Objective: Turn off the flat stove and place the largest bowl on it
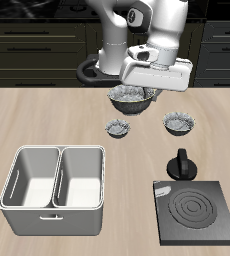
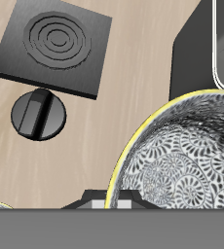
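The widest grey speckled bowl [image 1: 130, 99] is seen right under the pincer [image 1: 137, 88]; whether it is pinched cannot be told.

The flat dark stove [image 1: 195, 211] is seen far off, toward the table's front.

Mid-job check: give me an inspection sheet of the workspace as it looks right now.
Surface: pale wooden table.
Job's things: flat stove at the table's front, rings dark, black knob just behind it; largest bowl farther back, under the gripper.
Clutter: two smaller bowls; grey double tub.
Gripper: gripper down at the largest bowl's rim; grip unclear.
Cables: nothing seen.
Surroundings: dark cabinets behind the table.
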